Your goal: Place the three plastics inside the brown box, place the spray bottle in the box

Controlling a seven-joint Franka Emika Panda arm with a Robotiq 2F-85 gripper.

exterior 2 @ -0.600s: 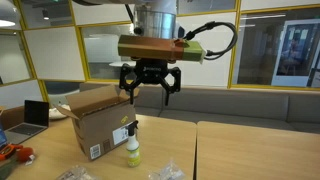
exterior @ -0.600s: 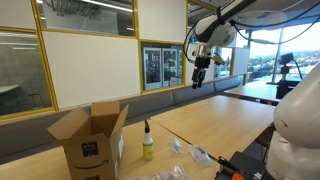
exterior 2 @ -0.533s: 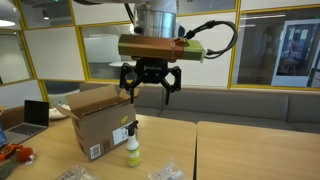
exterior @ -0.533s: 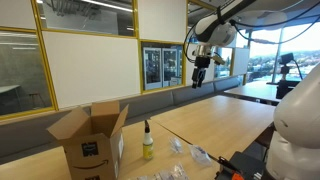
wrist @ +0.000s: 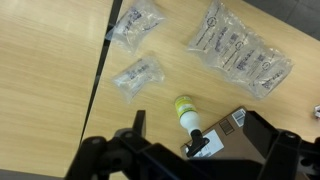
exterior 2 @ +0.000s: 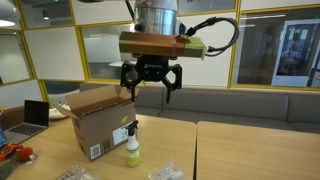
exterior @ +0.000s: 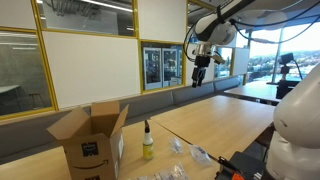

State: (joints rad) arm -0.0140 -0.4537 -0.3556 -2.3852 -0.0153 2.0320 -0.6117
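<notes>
The brown box (exterior: 90, 140) (exterior 2: 100, 122) stands open on the wooden table, flaps up. The spray bottle (exterior: 147, 143) (exterior 2: 132, 149), yellowish with a dark nozzle, stands upright right beside it. In the wrist view the bottle (wrist: 186, 111) shows from above next to the box (wrist: 240, 132). The three plastics lie flat on the table: a small one (wrist: 135, 25), a second small one (wrist: 137, 78) and a larger one (wrist: 240, 50). My gripper (exterior: 200, 78) (exterior 2: 150, 86) (wrist: 205, 135) hangs high above them, open and empty.
A laptop (exterior 2: 35, 113) sits on the table beyond the box. A black and orange device (exterior: 240, 165) stands at the near table edge. A seam (wrist: 100, 70) divides two tabletops. A cushioned bench and glass walls run behind.
</notes>
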